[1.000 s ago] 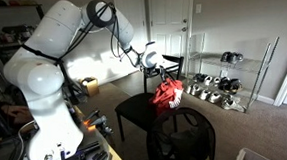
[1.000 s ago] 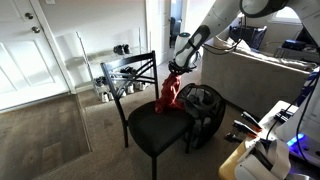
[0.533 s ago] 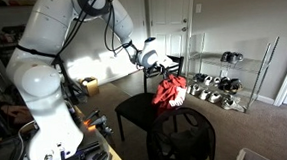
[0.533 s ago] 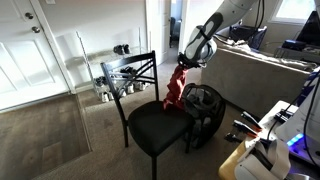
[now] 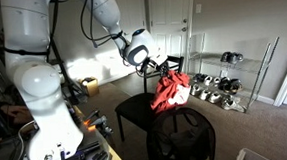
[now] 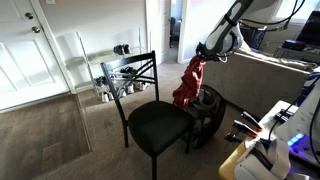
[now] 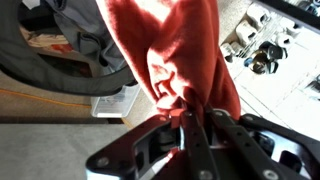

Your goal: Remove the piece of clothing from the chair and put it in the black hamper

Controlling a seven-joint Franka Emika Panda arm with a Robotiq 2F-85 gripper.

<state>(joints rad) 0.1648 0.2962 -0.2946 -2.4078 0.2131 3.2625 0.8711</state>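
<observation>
In an exterior view the black chair (image 6: 158, 122) stands on the left. Just right of its seat the red cloth (image 6: 190, 86) hangs in the air, off the chair, with its lower end over the left rim of the black hamper (image 6: 212, 112). The gripper (image 6: 202, 54) holds its top. In the wrist view the fingers (image 7: 222, 124) are clenched on the bunched cloth.

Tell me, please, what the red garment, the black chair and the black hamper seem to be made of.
Red garment: soft matte cloth, perhaps knit; it hangs in folds and creases. Chair: thin dark frame, probably painted metal or wood; matte seat, perhaps padded. Hamper: probably flexible black fabric or mesh; too dark to be sure.
</observation>
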